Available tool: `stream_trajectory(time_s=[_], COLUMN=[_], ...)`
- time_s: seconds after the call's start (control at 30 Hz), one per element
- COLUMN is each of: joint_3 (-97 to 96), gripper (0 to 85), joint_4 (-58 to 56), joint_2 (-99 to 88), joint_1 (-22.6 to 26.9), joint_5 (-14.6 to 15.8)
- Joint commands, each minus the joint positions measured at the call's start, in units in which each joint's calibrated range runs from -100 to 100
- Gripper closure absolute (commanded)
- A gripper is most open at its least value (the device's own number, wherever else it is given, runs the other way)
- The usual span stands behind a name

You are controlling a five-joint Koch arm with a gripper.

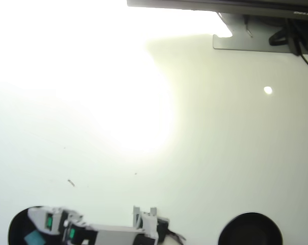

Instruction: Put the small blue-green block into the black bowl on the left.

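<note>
The white table [205, 153] was very bright in the overhead view, with a strong glare over its upper left part, and a dark stand with cables [291, 30] was at the top right corner. Two round dark bowls sat at the bottom edge, well apart, with the arm's base [145, 224] between them. This placing seemed sensible to me: each bowl was within easy reach of the base, one on each side.

The black bowl [17, 224] was the one at the lower left of the view. Inside it, near the bottom edge of the picture, lay the small blue-green block [33, 238], a teal patch on the dark floor of the bowl. In my judgement the block was already in the bowl, so the main step looked done. The second bowl [251, 229] at the lower right held nothing that I could see.

The arm lay low and stretched from its base to the left, and its white links reached over the rim of the left bowl. Two small green lights showed on it. The gripper [41, 218] was blurred over the bowl, just above the block, and I could not tell whether its fingers were apart or closed.
</note>
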Motion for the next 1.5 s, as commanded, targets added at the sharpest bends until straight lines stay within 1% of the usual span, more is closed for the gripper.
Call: stream_trajectory(time_s=[0.0,0.13,0.17,0.3,0.47,0.8,0.9,1.03,1.23,1.37,1.47], joint_3=[3.26,1.22,-0.16,-7.28,-22.99,-55.25,-65.78,-77.61,-91.75,-96.93,-102.1], gripper=[47.4,47.1,45.9,44.9,44.9,44.9,44.9,44.9,44.9,44.9,44.9], joint_4=[-1.4,-1.72,-1.64,1.36,12.38,31.6,38.89,48.38,53.89,57.13,63.62], joint_2=[-4.9,-9.29,-10.25,-15.82,-26.11,-45.6,-50.85,-55.35,-58.14,-58.25,-58.03], joint_1=[-3.91,-8.5,-9.87,-14.9,-21.2,-30.87,-33.75,-37.02,-41.03,-43.91,-44.64], joint_5=[0.1,0.05,0.1,-0.44,-2.0,-2.98,-3.47,-3.81,-3.66,-3.71,-3.76])
